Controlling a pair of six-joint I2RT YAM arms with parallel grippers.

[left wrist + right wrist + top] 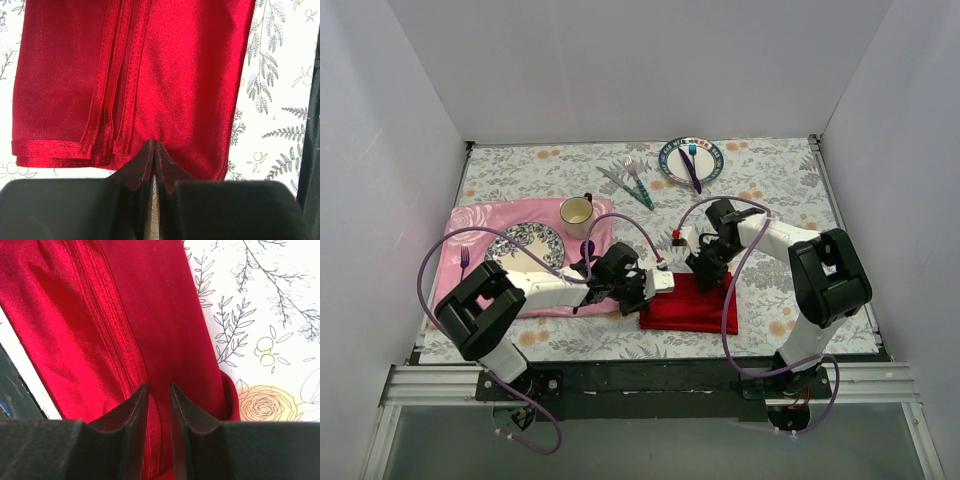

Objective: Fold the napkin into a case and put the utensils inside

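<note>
The red napkin [695, 312] lies folded into a compact rectangle on the floral tablecloth near the front edge. My left gripper [666, 283] is at its left end; the left wrist view has the jaws [154, 143] shut, tips pinched on the hemmed edge of the napkin [190, 75]. My right gripper [706, 268] is over the napkin's far edge. In the right wrist view its jaws [158, 385] stand narrowly open, astride a lengthwise fold of the napkin [100, 315]. The teal-handled fork and knife [632, 184] lie apart at the back centre.
A pink placemat [480, 228] at the left carries a patterned plate [525, 245], a mug [577, 211] and a purple fork [464, 262]. Another plate [708, 172] at the back holds a blue fork and a purple knife. White walls enclose the table.
</note>
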